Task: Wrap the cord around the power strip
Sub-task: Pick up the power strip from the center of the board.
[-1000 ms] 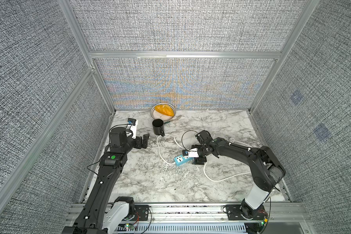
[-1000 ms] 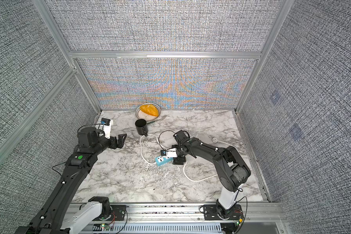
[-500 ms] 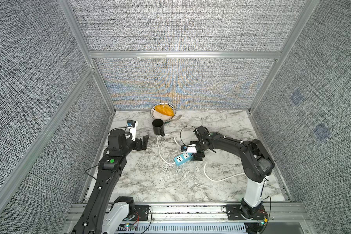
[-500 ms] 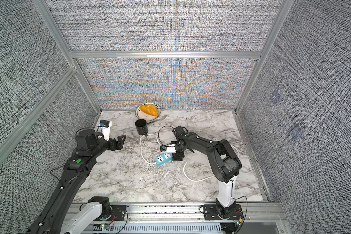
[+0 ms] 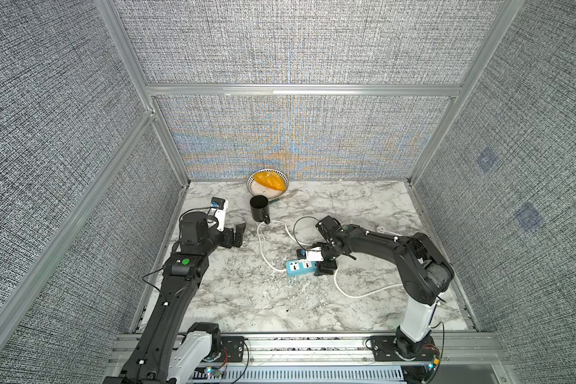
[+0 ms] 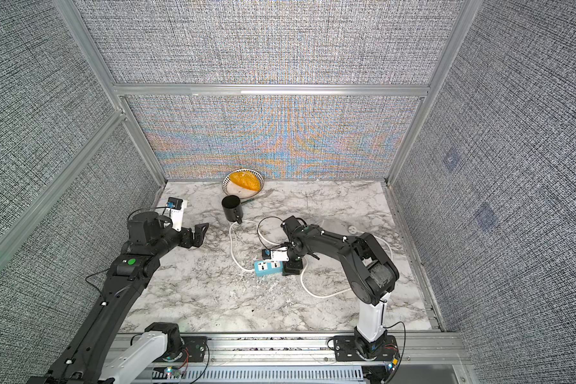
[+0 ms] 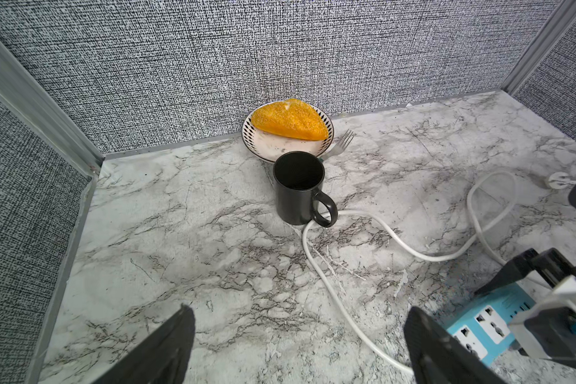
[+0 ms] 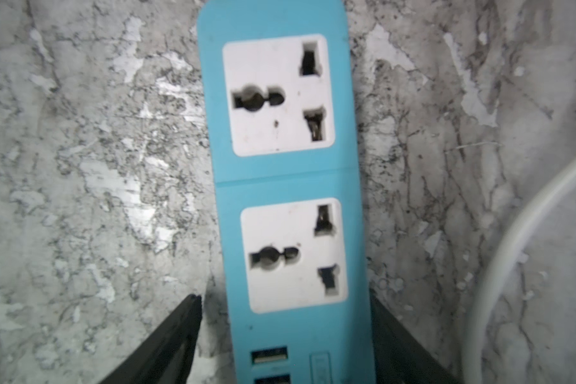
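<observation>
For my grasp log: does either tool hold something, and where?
Nothing is held. The right tool straddles the power strip at its USB end, with a gap; the left tool is empty.

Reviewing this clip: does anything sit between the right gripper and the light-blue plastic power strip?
Nothing visible does. The right gripper straddles the USB end of the light-blue plastic power strip, one black finger on each side, a gap showing beside one. The thick white cord curves past to the side, clear of both fingers.
</observation>
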### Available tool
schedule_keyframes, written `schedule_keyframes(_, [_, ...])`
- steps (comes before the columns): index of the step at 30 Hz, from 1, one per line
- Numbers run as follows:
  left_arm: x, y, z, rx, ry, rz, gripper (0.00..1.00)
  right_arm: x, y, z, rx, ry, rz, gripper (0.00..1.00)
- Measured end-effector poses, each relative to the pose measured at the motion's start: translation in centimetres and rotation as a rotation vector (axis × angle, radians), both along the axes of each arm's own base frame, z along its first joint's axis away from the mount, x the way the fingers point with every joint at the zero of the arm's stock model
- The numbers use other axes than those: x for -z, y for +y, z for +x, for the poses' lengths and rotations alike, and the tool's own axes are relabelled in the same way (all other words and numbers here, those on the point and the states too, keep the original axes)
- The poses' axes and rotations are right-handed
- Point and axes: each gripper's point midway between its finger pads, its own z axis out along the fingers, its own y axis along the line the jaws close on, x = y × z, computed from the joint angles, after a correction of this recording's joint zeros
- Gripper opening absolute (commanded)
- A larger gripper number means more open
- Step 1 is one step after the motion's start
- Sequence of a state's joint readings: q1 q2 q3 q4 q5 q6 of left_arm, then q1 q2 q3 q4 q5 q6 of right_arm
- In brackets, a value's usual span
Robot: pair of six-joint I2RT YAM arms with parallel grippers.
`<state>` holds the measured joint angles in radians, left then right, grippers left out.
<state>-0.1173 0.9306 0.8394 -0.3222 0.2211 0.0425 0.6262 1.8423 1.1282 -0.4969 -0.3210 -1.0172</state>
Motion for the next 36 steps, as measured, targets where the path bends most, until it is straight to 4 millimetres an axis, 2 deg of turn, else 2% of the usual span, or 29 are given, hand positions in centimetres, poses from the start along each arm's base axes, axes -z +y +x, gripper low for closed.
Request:
schedule_keyframes(3, [-0.1,-0.2,-0.1,0.009,0.001,-0.015,1.0,0.7,-0.5,-0.8,0.029,0.029,0.011,0.68])
schedule_keyframes(8, [-0.3,-0.6,-0.1,0.022,0.002,-0.031,1.0,0.7,0.0,-0.5,0.047,0.029,0.051,0.57])
schedule_keyframes(14, [-0.6,-1.4,-0.3,0.057,-0.003,-0.049,0.99,0.4,0.1,-0.4,0.054,-0.009,0.098,0.31])
schedule_keyframes(17, [-1.1,-2.5,-0.8,0.111,-0.015,-0.076,0.99,0.1,-0.2,-0.4,0.062,-0.038,0.116,0.23])
schedule_keyframes(19, [-1.6,-3.4,-1.4,0.166,-0.032,-0.101,0.98,-0.4,-0.3,-0.4,0.071,-0.052,0.131,0.21])
schedule_keyframes(25, [-2.2,-6.9,-3.6,0.364,-0.038,-0.144,0.94,-5.1,0.7,0.3,0.076,-0.126,0.237,0.2])
schedule_keyframes(32, [-3.5,-12.2,-7.6,0.734,-0.106,-0.083,0.95,-10.6,1.5,1.7,0.024,-0.21,0.298,0.16])
schedule_keyframes(36, [-4.1,-14.5,-8.3,0.879,-0.139,-0.01,0.96,-13.6,1.6,2.9,0.005,-0.243,0.316,0.16])
